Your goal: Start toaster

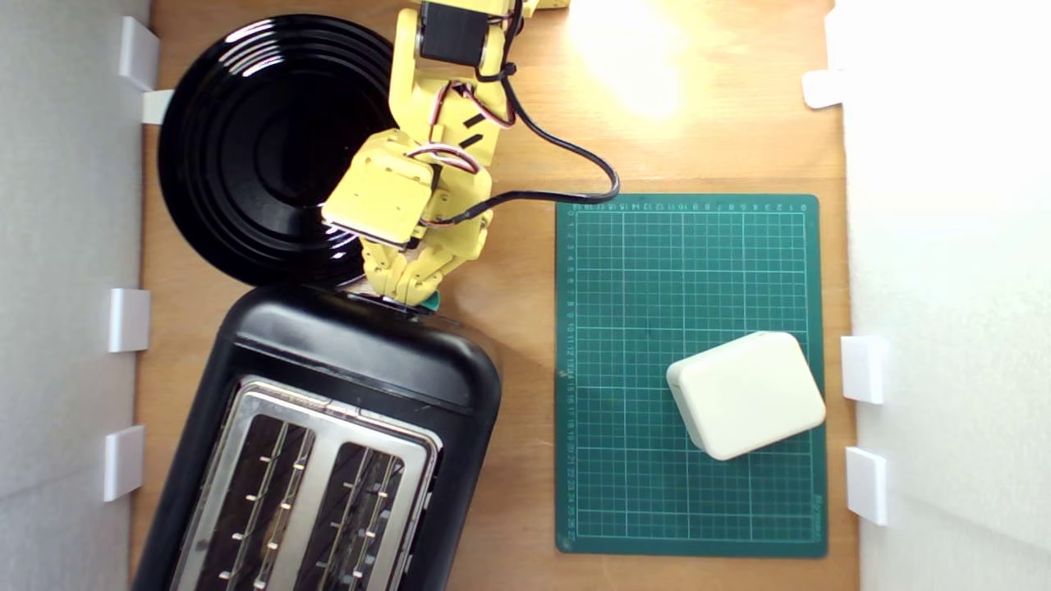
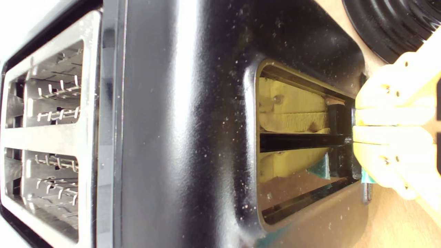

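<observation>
The glossy black toaster (image 1: pixel 345 369) lies at the lower part of the exterior view's left, its silver top plate (image 1: pixel 328 427) and two empty slots facing the camera. My yellow gripper (image 1: pixel 406 295) reaches down onto the toaster's end face, fingers pressed together and shut. A sliver of the teal-green lever (image 1: pixel 430 304) pokes out beside the fingertips. In the wrist view the toaster (image 2: pixel 179 120) fills the picture. There my gripper (image 2: pixel 355 129) sits at the end of the lever slot, with a teal bit of lever (image 2: pixel 366 177) under one finger (image 2: pixel 389 162). The glossy end panel mirrors the fingers.
A round black plate (image 1: pixel 246 139) lies just behind the toaster, partly under my arm; its rim also shows in the wrist view (image 2: pixel 386 24). A green cutting mat (image 1: pixel 624 287) on the exterior view's right carries a cream rounded box (image 1: pixel 745 394). White brackets (image 1: pixel 130 320) line the table's sides.
</observation>
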`<state>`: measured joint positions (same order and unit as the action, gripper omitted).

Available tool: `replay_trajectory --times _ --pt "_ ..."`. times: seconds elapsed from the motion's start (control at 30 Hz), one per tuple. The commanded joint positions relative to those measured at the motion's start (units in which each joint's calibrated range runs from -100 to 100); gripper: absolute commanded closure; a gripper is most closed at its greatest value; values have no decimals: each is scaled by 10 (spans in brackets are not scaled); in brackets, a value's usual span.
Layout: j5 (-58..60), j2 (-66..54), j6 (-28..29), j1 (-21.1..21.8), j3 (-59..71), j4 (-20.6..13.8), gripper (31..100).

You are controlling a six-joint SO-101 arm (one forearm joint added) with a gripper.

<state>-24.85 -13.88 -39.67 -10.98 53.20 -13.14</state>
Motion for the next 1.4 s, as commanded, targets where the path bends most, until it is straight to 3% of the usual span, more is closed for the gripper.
replay_trajectory --times 0.0,0.43,0.8,1.07,1.37 --pt "-47 61 0 26 -10 2 989" --pt "-164 59 22 27 -166 -2 989" --pt "-168 -9 26 23 -253 -4 989" --pt "-167 -101 23 20 -276 -30 989" --pt "-168 -253 25 27 -245 -19 989"
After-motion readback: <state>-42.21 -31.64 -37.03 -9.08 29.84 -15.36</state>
